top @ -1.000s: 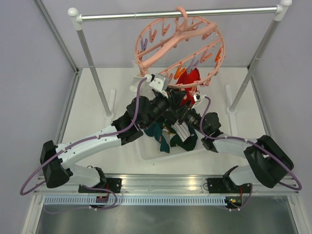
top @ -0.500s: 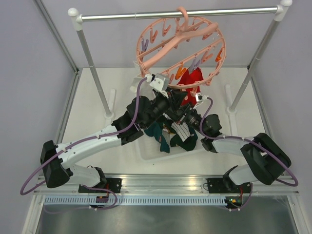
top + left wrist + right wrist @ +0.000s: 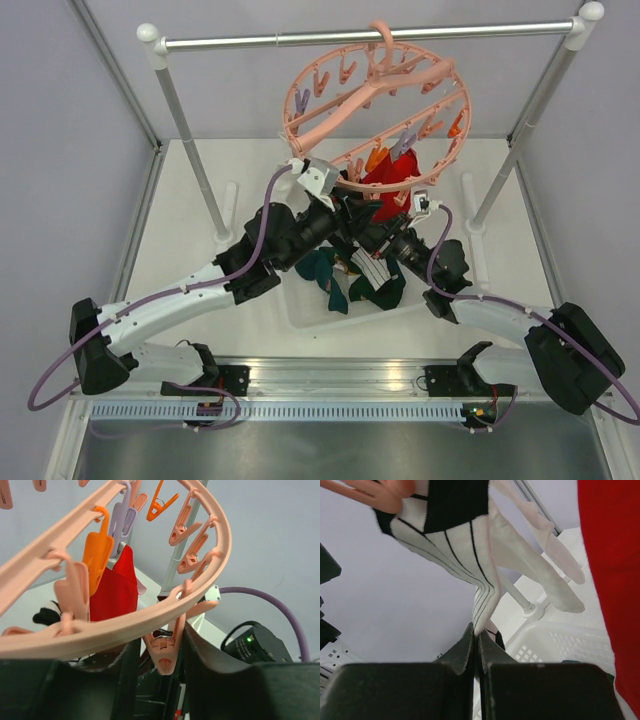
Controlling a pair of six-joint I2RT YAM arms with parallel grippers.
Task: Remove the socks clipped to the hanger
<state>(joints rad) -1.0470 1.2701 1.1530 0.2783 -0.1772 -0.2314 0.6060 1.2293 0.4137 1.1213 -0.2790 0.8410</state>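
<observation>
Right gripper [image 3: 476, 631] pinched only the tip of the white black-striped sock [image 3: 445, 545], so it could slip out. Left gripper [image 3: 161, 642] opened around a pink plastic clip [image 3: 165, 659]; the round pink plastic hanger [image 3: 216, 555] could swing.

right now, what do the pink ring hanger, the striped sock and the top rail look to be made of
Hanger: probably moulded plastic, with a smooth, salmon, slightly glossy surface and rounded cast edges.
Striped sock: soft matte knit fabric that drapes and folds, with thin black lines on white.
Rail: looks like metal tube with a silvery sheen along its length; it could be plated.
</observation>
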